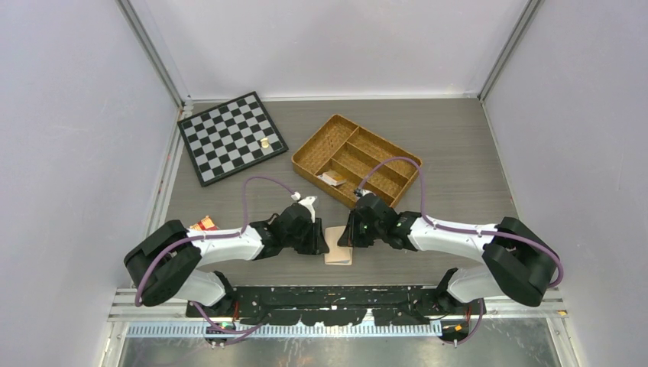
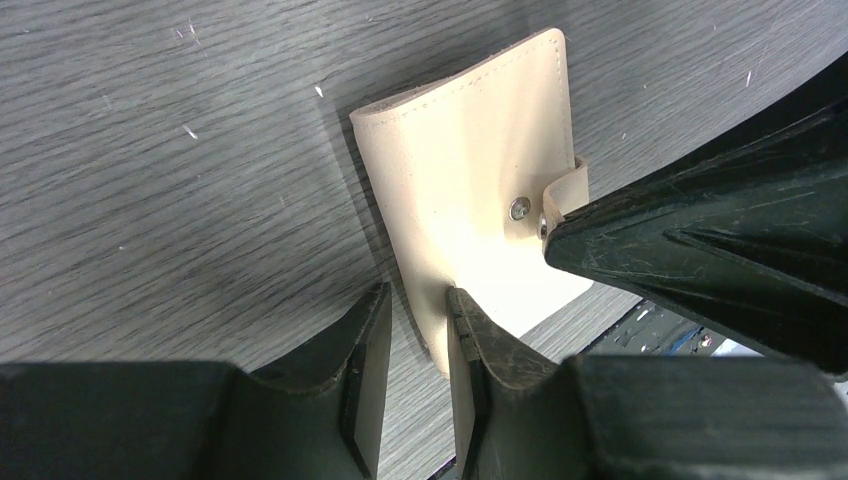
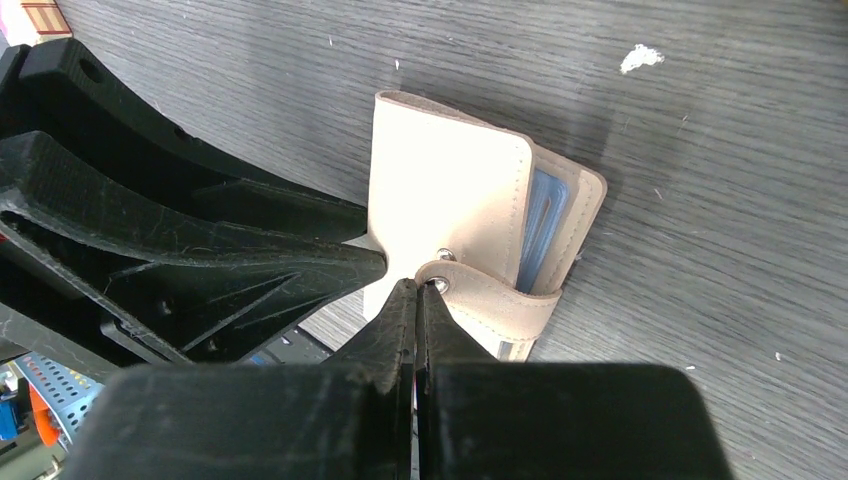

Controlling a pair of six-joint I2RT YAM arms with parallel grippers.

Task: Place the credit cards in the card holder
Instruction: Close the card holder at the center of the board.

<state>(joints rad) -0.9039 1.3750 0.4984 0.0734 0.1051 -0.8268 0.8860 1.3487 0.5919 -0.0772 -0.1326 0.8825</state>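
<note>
The peach-beige card holder (image 1: 338, 254) lies folded on the table between both grippers, near the front edge. A blue-teal credit card (image 3: 545, 228) shows inside its clear sleeves at the open side. No other card is in view. My right gripper (image 3: 417, 285) is shut, its fingertips pinching the end of the snap tab (image 3: 480, 300) beside the metal snap. My left gripper (image 2: 418, 298) is partly open at the holder's (image 2: 470, 190) near corner. One of its fingers (image 2: 480, 345) lies over that corner, the other (image 2: 365, 345) stands beside it over bare table.
A woven wicker divided tray (image 1: 380, 145) stands behind the grippers with a small packet (image 1: 332, 178) in one compartment. A chessboard (image 1: 231, 138) lies at the back left. A red-brown packet (image 1: 203, 225) sits by the left arm.
</note>
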